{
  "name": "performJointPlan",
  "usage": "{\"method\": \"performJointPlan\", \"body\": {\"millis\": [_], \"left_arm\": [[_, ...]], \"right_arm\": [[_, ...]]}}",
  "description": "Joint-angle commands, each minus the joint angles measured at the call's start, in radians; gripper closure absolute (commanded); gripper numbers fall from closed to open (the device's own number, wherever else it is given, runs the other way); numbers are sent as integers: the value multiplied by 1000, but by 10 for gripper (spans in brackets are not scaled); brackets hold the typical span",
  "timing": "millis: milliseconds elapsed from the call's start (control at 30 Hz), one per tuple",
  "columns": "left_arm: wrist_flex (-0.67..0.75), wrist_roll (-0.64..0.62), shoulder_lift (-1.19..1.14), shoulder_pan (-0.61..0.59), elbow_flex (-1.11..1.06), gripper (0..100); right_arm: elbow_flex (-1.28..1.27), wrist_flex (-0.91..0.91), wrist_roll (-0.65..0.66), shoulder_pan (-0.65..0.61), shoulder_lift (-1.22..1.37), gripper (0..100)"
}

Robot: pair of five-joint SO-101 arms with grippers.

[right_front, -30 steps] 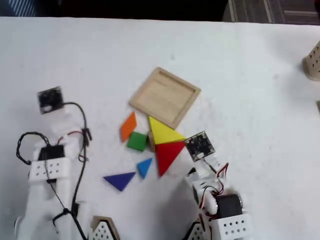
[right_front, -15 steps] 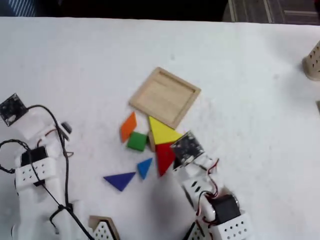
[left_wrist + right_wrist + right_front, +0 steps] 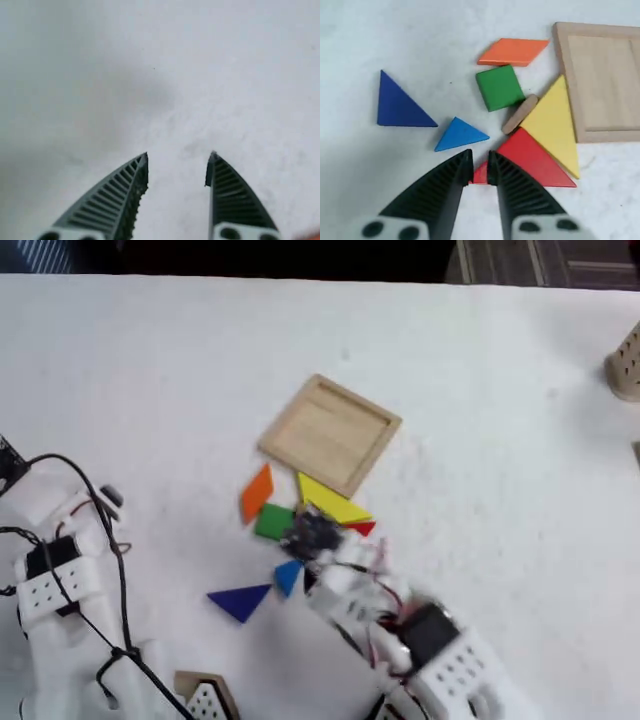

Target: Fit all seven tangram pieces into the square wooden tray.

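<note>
High view first: the wooden tray [image 3: 330,433] is sitting near the middle of the counter [image 3: 480,520] with no piece in it yet, exactly where it was a second ago. The pieces are lying just off its near side: the orange parallelogram [image 3: 257,491], the green square [image 3: 273,522], the yellow triangle [image 3: 325,500], the small blue triangle [image 3: 289,576], and the dark blue triangle [image 3: 240,600] closest to the near edge. None of them has shifted. The right arm [image 3: 400,625] is doing the moving. Over the last second it has swung toward the left edge, across the red triangle [image 3: 364,528], and it is now covering all but a sliver of it. The left arm [image 3: 50,570] has pulled away and is now out by the left edge.

Left wrist view: the left hand [image 3: 177,160] is hanging partly open over bare counter.

Right wrist view: the right hand [image 3: 479,156] is hovering with its fingers [image 3: 450,185] drawn nearly together. Only a narrow slit is parting them, and a corner of the red triangle is showing through it. The small blue triangle is lying just beside the tips. A wood-coloured piece [image 3: 520,114] is resting between the green square and the yellow triangle, and the yellow triangle is touching the tray's rim.
</note>
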State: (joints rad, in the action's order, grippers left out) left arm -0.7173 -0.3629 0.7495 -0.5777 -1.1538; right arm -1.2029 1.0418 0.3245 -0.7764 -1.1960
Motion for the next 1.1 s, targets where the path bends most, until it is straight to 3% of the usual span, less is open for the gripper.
{"method": "performJointPlan", "body": {"millis": [0, 133, 267, 433, 667, 900, 1067], "left_arm": [[55, -12, -18, -44, 64, 804], [112, -14, -130, -128, 114, 805], [66, -49, -268, -139, 212, 805], [64, -51, -341, -139, 261, 805], [58, -51, -328, -136, 258, 805], [58, -49, -329, -128, 256, 805], [60, -49, -326, -107, 245, 805]], "right_arm": [[143, -33, -9, -139, 286, 795], [176, -170, -9, -315, 503, 693], [176, -394, -23, -421, 680, 712], [199, -582, -112, -447, 857, 733], [270, -588, -112, -395, 1007, 733], [275, -587, -109, -222, 1007, 734], [276, -591, 43, -136, 1012, 734]]}}
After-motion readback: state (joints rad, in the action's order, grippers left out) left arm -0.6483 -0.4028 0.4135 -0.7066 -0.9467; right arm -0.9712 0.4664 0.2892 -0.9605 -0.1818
